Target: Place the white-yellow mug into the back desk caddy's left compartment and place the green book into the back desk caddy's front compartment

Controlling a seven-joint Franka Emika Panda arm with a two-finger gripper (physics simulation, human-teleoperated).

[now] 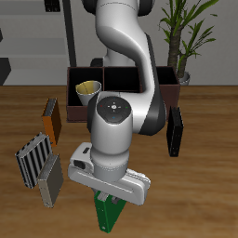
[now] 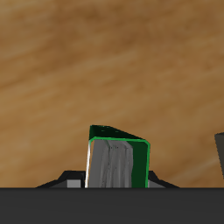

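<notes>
green book (image 2: 120,157) between fingers (image 1: 109,206), page edges wrist-only

A wooden table (image 1: 209,139) with a warm brown grain carries everything. At its far edge stands the back desk caddy (image 1: 121,79), a long, low dark-brown box divided into cells. The white-yellow mug (image 1: 87,91) shows at the caddy's front wall; whether it sits inside a cell or just before it cannot be told. Nearer, beside the mug, an orange book (image 1: 50,120) lies on the wood. Closer to the near edge rests a black-and-white striped book (image 1: 34,158), with a grey book (image 1: 51,181) just beside it. On the opposite side, a black book (image 1: 176,132) lies on the table.
</notes>
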